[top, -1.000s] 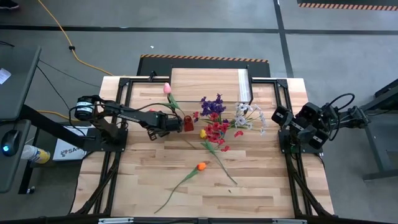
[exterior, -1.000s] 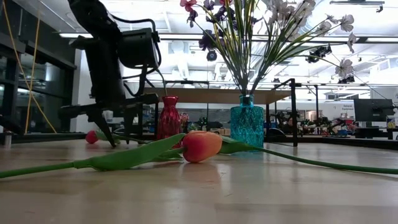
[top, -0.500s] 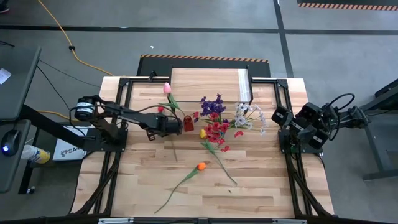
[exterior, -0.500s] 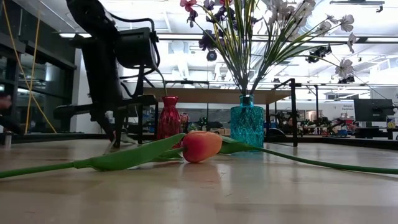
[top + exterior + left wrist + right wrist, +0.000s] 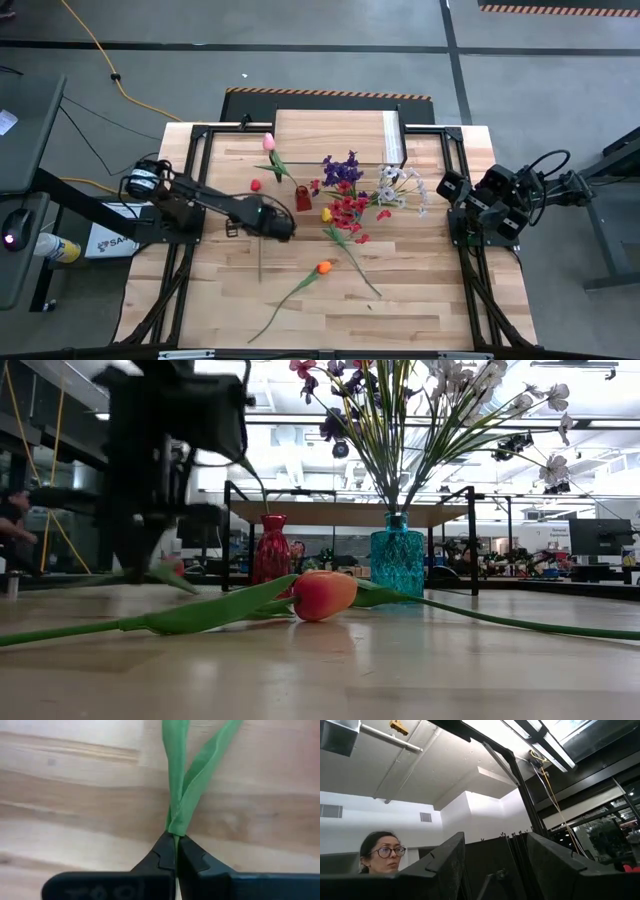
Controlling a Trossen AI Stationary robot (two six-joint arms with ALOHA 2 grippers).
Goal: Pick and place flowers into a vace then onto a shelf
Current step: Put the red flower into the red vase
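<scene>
High view shows the job partly done: a bunch of purple, white and red blossom sprays already stands in the faceted teal glass vase, while a small red glass vase beside it holds the pink tulip. The left gripper sits low over the plank counter, its fingers clamped together on the green stem of the red tulip, whose head lies toward the back. Still loose on the counter are the yellow tulip and the orange tulip, lying nearest the front. Nothing stands yet on the light wooden shelf at the back, so the vase move remains. The right gripper waits at the right edge; its fingers stand part open. Spreading sprays crowd the space around the vases, likely hampering insertion. A person shows beyond the counter.
</scene>
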